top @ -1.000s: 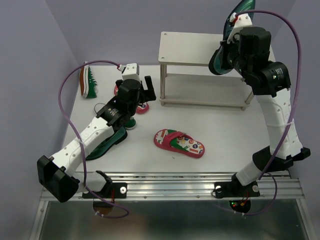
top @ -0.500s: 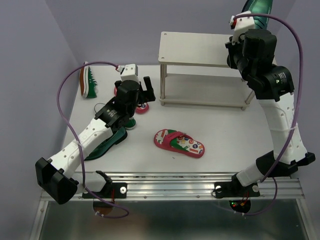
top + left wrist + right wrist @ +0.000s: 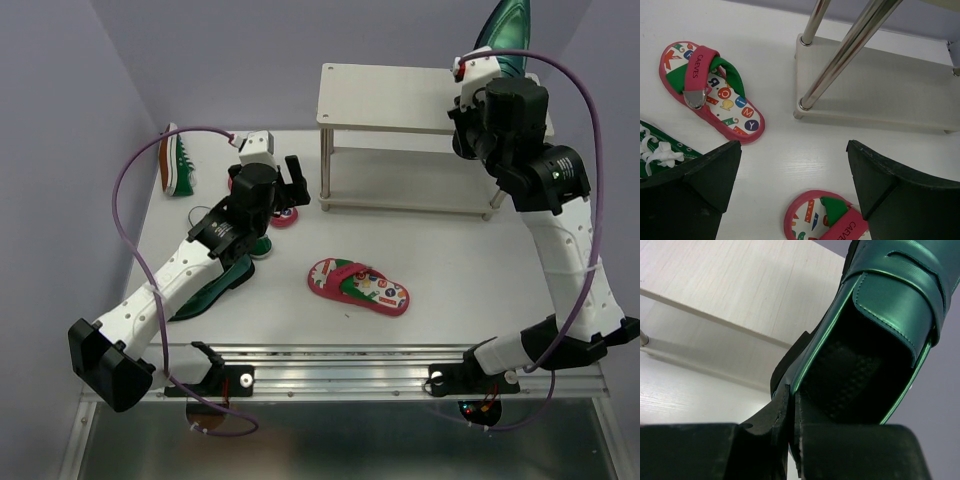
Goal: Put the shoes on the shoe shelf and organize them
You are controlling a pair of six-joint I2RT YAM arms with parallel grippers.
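Note:
The pale shoe shelf (image 3: 390,95) stands at the back of the table. My right gripper (image 3: 478,68) is shut on the heel rim of a shiny teal loafer (image 3: 505,35) and holds it toe-up in the air above the shelf's right end. In the right wrist view the fingers (image 3: 792,405) pinch the loafer (image 3: 890,305) over the top board (image 3: 740,285). My left gripper (image 3: 290,180) is open and empty, well above the table by the shelf's left leg. In its view (image 3: 794,150) one red flip-flop (image 3: 710,87) lies ahead to the left and another (image 3: 827,220) lies below the jaws.
A red flip-flop (image 3: 357,286) lies mid-table. A green sneaker (image 3: 178,165) rests on its side at the far left. Another sneaker (image 3: 262,246) and the second teal loafer (image 3: 215,285) lie partly under my left arm. A shelf leg (image 3: 840,60) is close ahead.
My right gripper has shifted the loafer a little to the right above the shelf's right end. My left gripper has barely moved.

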